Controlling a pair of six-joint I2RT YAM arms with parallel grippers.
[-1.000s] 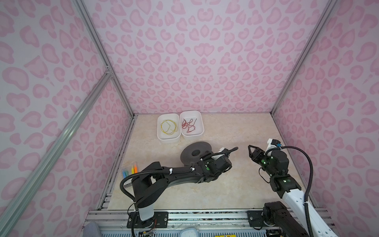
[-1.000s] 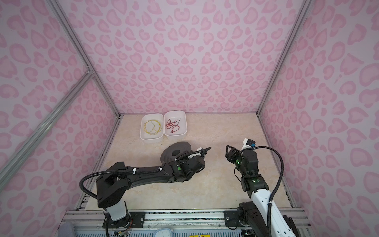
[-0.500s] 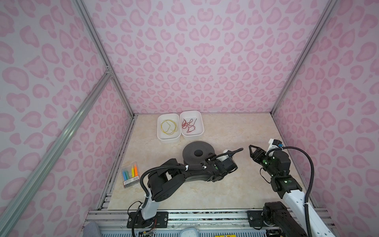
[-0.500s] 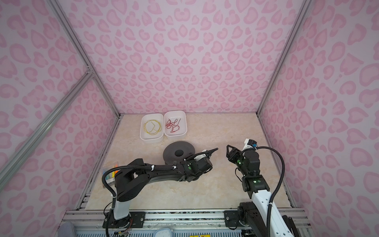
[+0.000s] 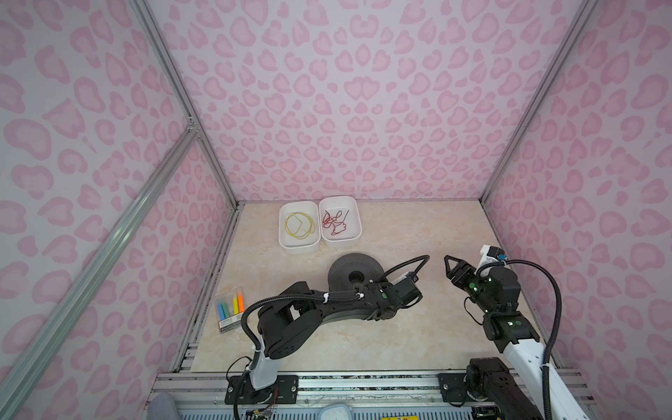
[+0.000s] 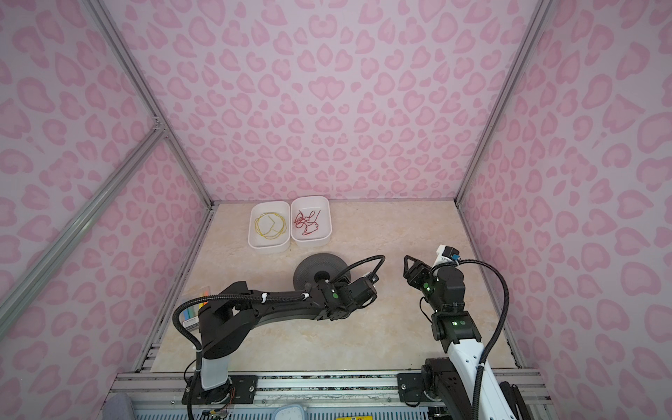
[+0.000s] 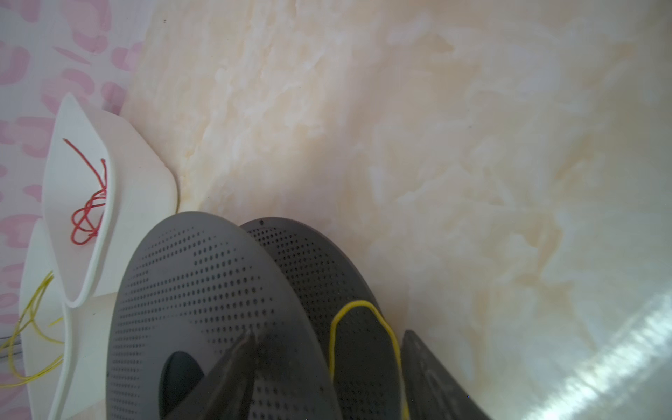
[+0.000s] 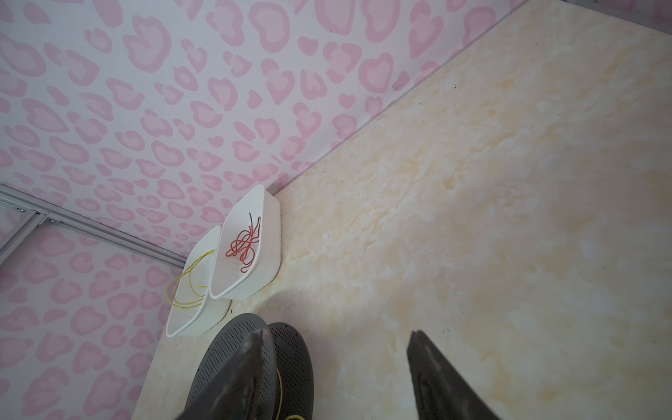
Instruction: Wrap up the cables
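Both our left gripper [image 7: 329, 332] and right gripper [image 8: 337, 332] have fingers spread and empty, and the cables [image 7: 358, 303], feather-light and springy, loop over the grey spool [image 7: 203, 291] low-centre in the left wrist view, so we'd pinch that loop's crown gently.

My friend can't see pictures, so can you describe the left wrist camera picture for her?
A thin bright yellow cable loops between the two discs of a grey round spool dotted with holes, and the open left claw straddles the loop. Beyond sit two white plastic trays, one holding tangled red wire, on a beige marble-look table.
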